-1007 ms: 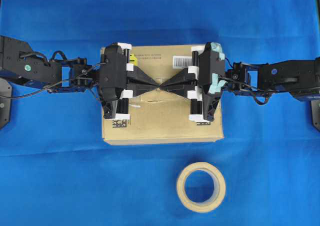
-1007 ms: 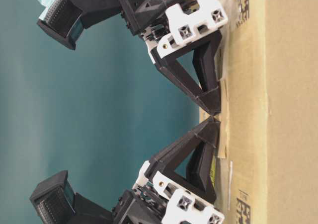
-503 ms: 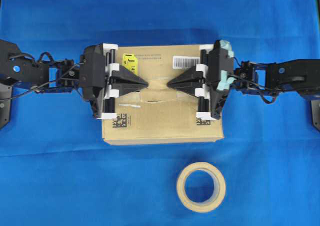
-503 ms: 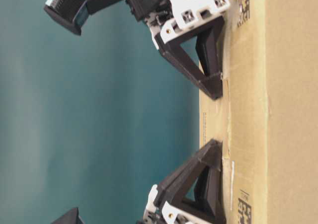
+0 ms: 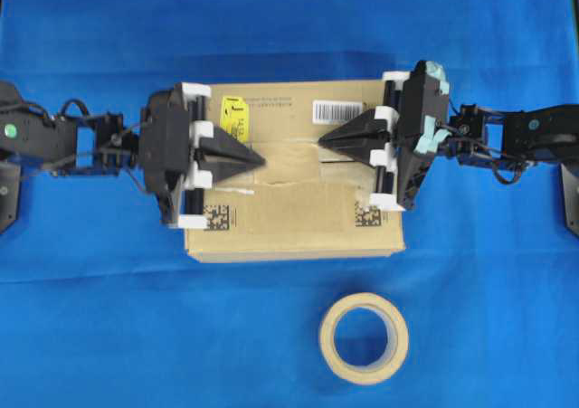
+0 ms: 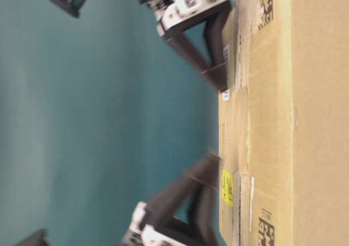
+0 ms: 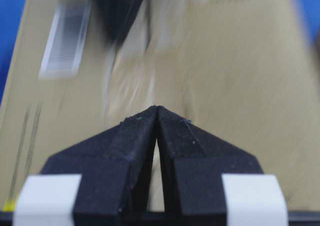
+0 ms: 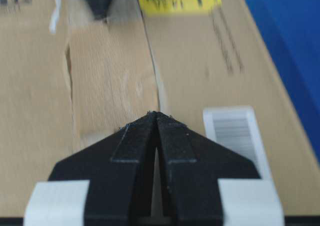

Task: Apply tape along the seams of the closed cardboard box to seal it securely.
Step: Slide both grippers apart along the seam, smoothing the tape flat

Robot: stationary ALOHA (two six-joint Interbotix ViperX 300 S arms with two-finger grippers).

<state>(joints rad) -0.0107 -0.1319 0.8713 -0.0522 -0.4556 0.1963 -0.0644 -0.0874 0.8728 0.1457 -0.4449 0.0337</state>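
Since both clenched claws, left claw and right claw, have slid apart from mid-frame, the small tan-brown tape piece lies pressed over the dark seam on the brown cardboard box, ends still untaped.

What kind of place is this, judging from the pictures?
Probably a robot lab bench: a blue cloth covers the table, with only a cardboard box, a tape roll and two robot arms.
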